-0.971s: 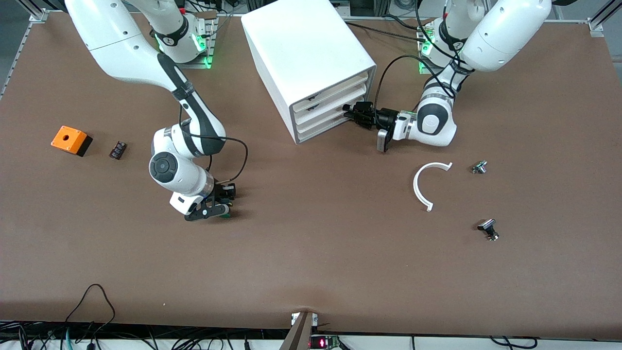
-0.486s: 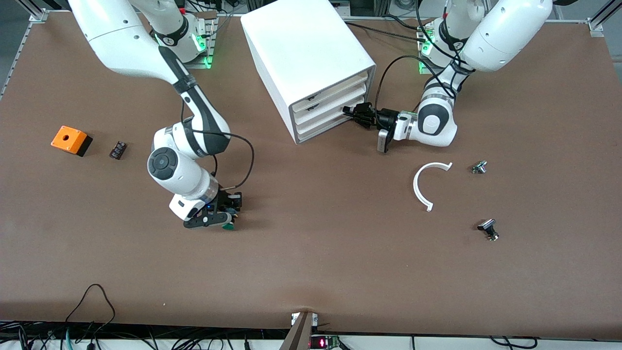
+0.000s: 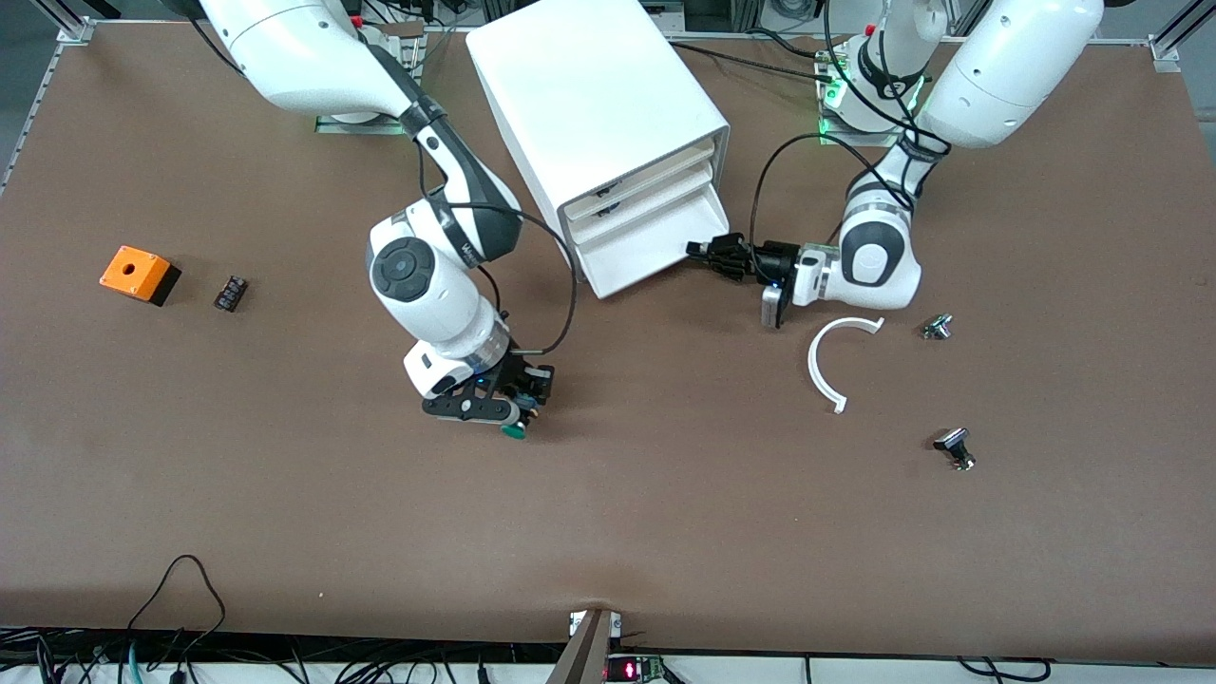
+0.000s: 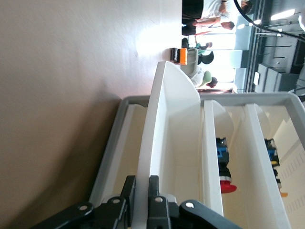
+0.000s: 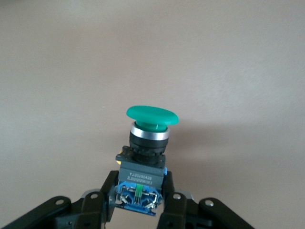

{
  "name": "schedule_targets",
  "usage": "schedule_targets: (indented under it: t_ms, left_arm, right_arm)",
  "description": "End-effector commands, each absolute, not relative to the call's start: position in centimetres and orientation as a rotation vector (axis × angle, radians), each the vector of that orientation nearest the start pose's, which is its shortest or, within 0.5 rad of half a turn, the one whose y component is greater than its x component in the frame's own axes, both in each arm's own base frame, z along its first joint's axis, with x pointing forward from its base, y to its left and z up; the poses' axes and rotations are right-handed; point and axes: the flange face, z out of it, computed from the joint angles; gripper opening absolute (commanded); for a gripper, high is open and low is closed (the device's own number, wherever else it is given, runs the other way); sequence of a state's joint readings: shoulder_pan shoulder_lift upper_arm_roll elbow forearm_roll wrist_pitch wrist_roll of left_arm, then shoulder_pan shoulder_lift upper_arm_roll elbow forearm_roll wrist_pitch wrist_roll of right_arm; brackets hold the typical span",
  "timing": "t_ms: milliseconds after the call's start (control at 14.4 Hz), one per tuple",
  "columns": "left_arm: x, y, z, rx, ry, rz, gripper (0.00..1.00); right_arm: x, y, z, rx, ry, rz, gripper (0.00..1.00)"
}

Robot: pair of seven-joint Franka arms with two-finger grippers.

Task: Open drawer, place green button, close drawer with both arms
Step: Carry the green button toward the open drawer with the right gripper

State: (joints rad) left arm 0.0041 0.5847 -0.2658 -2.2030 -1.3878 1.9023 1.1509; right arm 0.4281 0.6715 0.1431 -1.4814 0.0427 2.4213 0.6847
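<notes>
Brown matte bench point(image 3: 665, 532) carries everything, and the largest thing on it is the big white boxy plastic cabinet point(image 3: 589, 85) standing between the two arm bases. Its lowest wide, shallow white drawer point(image 3: 638, 249) with the cream front stands pulled partway out, while the drawers above it sit flush. The left arm's black two-finger gripper point(image 3: 705, 251) is level with that drawer's front; in the left wrist view its jaws are clenched on the thin white front wall point(image 4: 157, 157) of the drawer. In the compartments above, a red-capped push button point(image 4: 226, 176) shows inside the cabinet.

The right arm's black gripper point(image 3: 518, 418) hangs low over bare bench, nearer to the front camera than the cabinet, jaws clamped on the black blocky body of the green-capped push button point(image 5: 151, 125), cap pointing away from the wrist.

Toward the left arm's end lie a curved white plastic strip point(image 3: 825, 366) and two small silver-and-black parts point(image 3: 938, 327) point(image 3: 955, 445). Toward the right arm's end sit an orange box with a hole point(image 3: 139, 273) and a small dark block point(image 3: 230, 292).
</notes>
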Motion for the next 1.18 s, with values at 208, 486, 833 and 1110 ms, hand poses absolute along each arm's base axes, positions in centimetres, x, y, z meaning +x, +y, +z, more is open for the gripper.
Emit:
schedule_targets:
  t_ms: [208,486,833,1110]
  left_arm:
    - [49.7,-17.6,12.4,1.868,-0.124,-0.221,0.01]
    - [50.2,-16.5,12.8,1.877,-0.106,-0.224,1.00]
    - [52.9,-13.0,19.0,2.091,-0.013,-0.396,1.00]
    - [55.2,-11.0,23.0,2.353,0.134,-0.563,1.00]
  right_arm:
    - [60.7,46.2,34.1,-2.786,0.608,-0.233,0.00]
    - [57.5,51.3,35.8,-2.731,0.793,-0.189,0.00]
    - [53.1,55.8,35.1,-2.679,0.958,-0.118,0.00]
    - [50.3,59.0,32.1,-2.699,1.027,-0.124,0.00]
